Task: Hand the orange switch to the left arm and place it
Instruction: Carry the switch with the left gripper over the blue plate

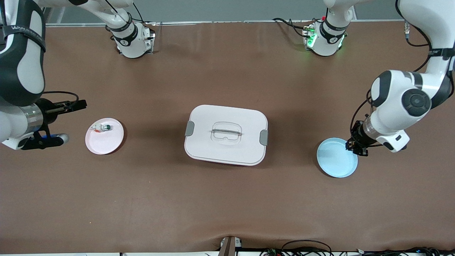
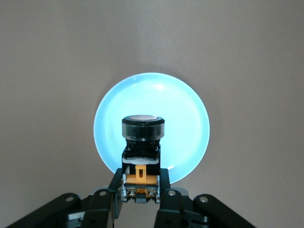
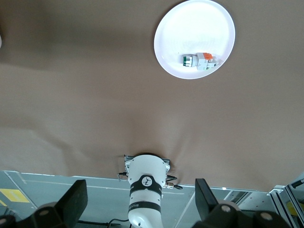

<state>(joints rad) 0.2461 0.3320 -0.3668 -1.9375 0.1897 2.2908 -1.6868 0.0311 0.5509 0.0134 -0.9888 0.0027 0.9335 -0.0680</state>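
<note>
My left gripper [image 1: 356,146] hangs over the edge of the blue plate [image 1: 336,158] toward the left arm's end of the table. In the left wrist view it [image 2: 141,184] is shut on the orange switch [image 2: 142,137], a black-bodied button with an orange part between the fingers, held above the blue plate [image 2: 190,118]. My right gripper [image 1: 76,105] is open and empty, turned sideways beside the pink plate [image 1: 106,140]; its fingers [image 3: 76,199] stand wide apart. The white box [image 1: 226,134] sits shut in the middle of the table, between the two plates.
A small clear switch with a green cap [image 1: 103,127] lies on the pink plate; it also shows in the right wrist view [image 3: 199,61]. The two arm bases [image 1: 131,39] [image 1: 325,39] stand along the table's edge farthest from the front camera.
</note>
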